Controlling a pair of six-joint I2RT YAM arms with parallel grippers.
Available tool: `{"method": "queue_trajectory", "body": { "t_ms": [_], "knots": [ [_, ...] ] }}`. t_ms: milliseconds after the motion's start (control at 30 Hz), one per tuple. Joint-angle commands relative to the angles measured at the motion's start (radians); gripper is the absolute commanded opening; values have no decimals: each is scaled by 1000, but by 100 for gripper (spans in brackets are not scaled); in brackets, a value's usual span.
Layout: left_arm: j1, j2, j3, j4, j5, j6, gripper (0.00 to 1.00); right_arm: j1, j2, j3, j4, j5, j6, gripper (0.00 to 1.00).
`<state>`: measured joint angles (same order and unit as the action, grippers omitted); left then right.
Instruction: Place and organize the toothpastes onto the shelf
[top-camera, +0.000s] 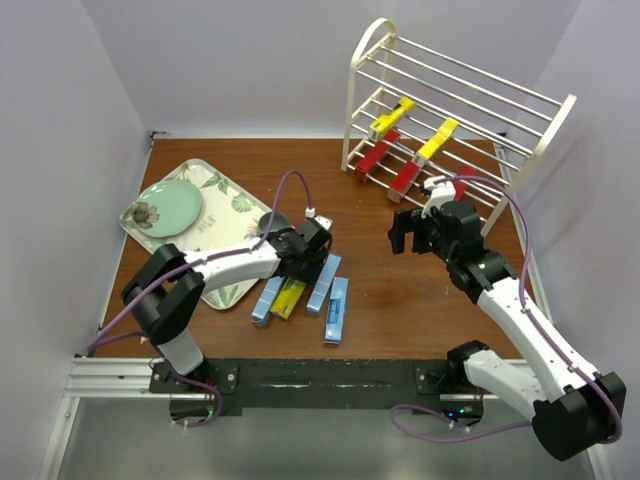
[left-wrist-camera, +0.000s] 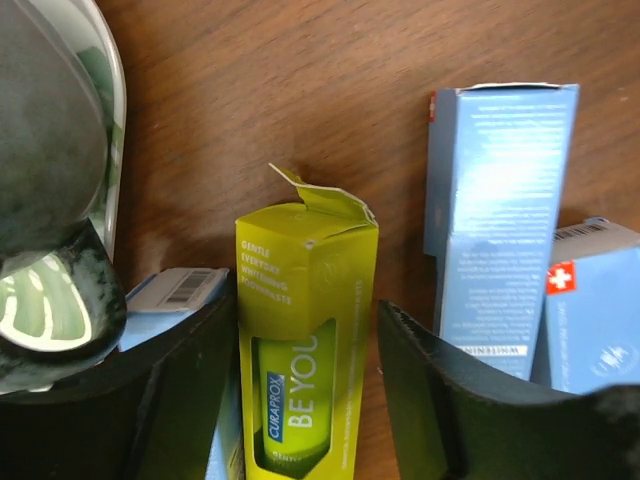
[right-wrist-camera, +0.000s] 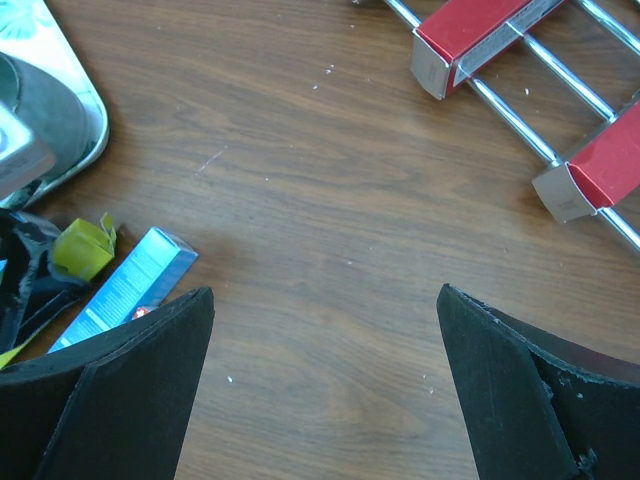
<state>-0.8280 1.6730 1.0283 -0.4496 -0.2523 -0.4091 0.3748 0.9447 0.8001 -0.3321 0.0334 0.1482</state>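
Though flat, toothpaste (left-wrist-camera: 305, 345) inside left end effector (left-wrist-camera: 308, 312).

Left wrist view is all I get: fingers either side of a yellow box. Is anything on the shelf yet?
Observer: Yes. The shelf carries two yellow toothpastes and at least two red toothpastes.
Operator: Where is the right gripper?
Observer: The right gripper hangs open and empty over bare table, short of the shelf.
Operator: What lies beyond this yellow toothpaste, outside my frame?
Observer: A leaf-patterned tray with a green plate on it, on the robot's left side of the table.
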Motion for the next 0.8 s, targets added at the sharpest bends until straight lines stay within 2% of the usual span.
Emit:
{"method": "queue_trajectory", "body": {
  "t_ms": [0,33,167,567,700,767],
  "knots": [
    [-6,27,46,-32,-59,-11,67,4,0,40,13,-1,-33,98],
    [-6,28,47,-32,-71,-17,71,4,2,40,13,-1,-33,98],
    [-7,34,55,-26,-79,-19,72,4,9,40,18,-1,-36,98],
    [-5,114,84,2,-1,-16,67,4,20,44,22,-15,-24,98],
    [-6,142,96,12,8,-22,62,4,19,39,22,-20,-15,98],
    [-6,143,104,12,13,-22,55,4,19,36,24,-24,-4,98]
  ]
}}
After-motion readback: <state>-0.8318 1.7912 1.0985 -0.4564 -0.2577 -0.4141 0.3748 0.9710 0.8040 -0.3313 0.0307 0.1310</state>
